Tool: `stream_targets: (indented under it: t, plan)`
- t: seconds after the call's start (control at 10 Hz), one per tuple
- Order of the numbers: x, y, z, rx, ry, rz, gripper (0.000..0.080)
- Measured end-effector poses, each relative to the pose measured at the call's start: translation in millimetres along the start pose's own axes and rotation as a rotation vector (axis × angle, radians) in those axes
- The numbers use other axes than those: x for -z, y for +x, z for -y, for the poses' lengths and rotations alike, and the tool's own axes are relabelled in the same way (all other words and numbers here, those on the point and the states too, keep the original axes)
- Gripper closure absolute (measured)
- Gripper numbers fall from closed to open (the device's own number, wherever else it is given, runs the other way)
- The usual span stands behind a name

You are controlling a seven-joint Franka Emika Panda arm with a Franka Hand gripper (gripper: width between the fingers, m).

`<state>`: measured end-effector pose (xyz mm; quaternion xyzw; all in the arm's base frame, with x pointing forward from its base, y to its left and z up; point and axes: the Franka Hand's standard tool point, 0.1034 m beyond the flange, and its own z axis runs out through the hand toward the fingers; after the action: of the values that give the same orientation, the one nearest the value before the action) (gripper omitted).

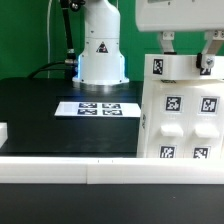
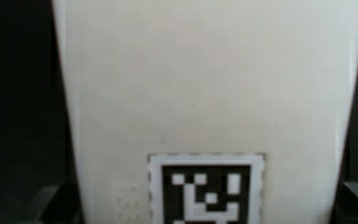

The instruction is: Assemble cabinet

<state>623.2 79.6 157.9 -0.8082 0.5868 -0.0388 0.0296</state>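
Observation:
The cabinet (image 1: 181,118) is the big white piece with several black-and-white tags, standing at the exterior view's right on the black table. My gripper (image 1: 186,52) comes down from above onto its top edge, with a dark finger on each side of a white panel (image 1: 183,67). In the wrist view that white panel (image 2: 202,90) fills the space between the two fingers (image 2: 44,201), with a tag (image 2: 206,188) close to the jaws. The gripper looks shut on the panel. The cabinet's lower part is hidden behind the white front rail.
The marker board (image 1: 97,108) lies flat on the black table (image 1: 40,110) in front of the robot base (image 1: 101,55). A white rail (image 1: 90,170) runs along the front. A small white piece (image 1: 3,131) shows at the exterior view's left edge.

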Motion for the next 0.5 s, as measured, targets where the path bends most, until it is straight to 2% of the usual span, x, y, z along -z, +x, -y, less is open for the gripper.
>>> stream_targets:
  t: [0.5]
  plan:
    - [0.6,-1.6,0.9,-0.523,0.002,0.033,0.0235]
